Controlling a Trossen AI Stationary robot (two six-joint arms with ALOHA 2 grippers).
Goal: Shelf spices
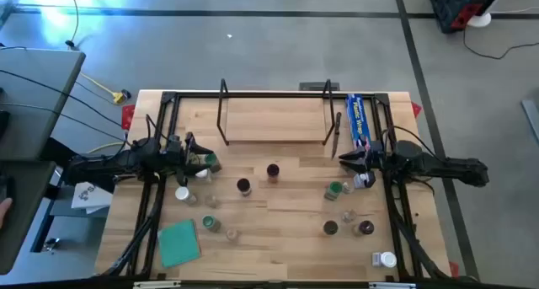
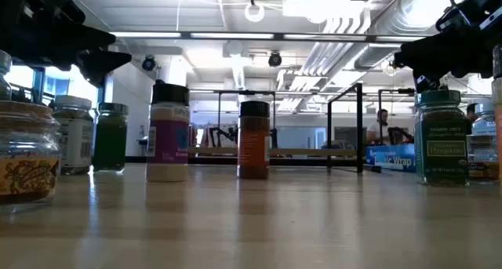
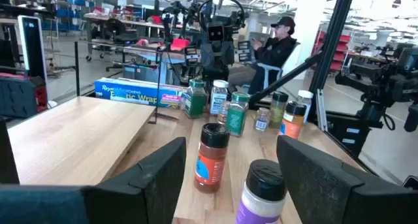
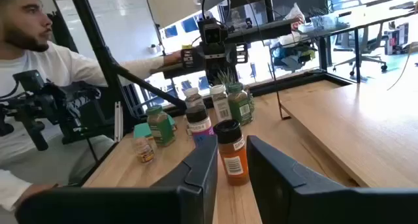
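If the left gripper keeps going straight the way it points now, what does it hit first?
Probably the black-lidded jar with the purple label, low between the left gripper's open fingers. The orange-labelled jar stands slightly farther, though depth is hard to judge.

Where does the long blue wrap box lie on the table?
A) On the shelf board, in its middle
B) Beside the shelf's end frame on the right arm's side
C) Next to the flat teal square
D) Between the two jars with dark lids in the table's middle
B: in the high view the blue wrap box lies just outside the shelf's end frame, ahead of the right gripper.
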